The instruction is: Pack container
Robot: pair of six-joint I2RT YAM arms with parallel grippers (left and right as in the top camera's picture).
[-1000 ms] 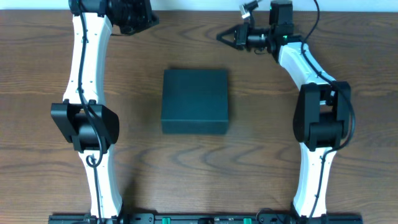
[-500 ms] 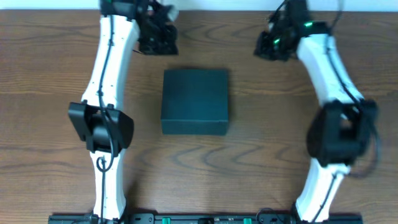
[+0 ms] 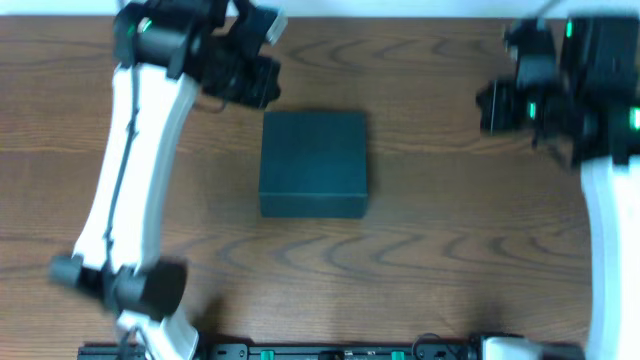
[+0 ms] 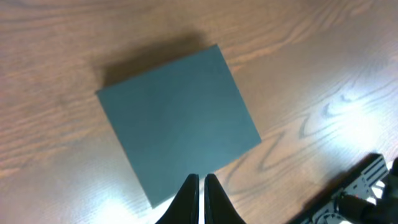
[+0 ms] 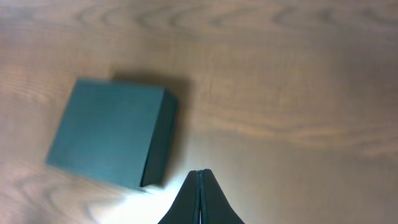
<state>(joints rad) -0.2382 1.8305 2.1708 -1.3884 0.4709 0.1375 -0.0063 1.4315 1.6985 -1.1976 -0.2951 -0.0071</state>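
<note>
The container (image 3: 313, 160) sits near the left gripper (image 4: 200, 179) — fingers pinched together, empty — while the right gripper (image 5: 200, 174), likewise closed, hangs well apart.

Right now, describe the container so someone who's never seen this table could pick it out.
Start at the brown wood-grain table. Near its middle, between the left arm and the right arm, sits the container: a dark teal-green, matte, roughly square box, closed flat on top. Its only neighbours are those white-and-black arms; it alone is teal and boxy.
</note>
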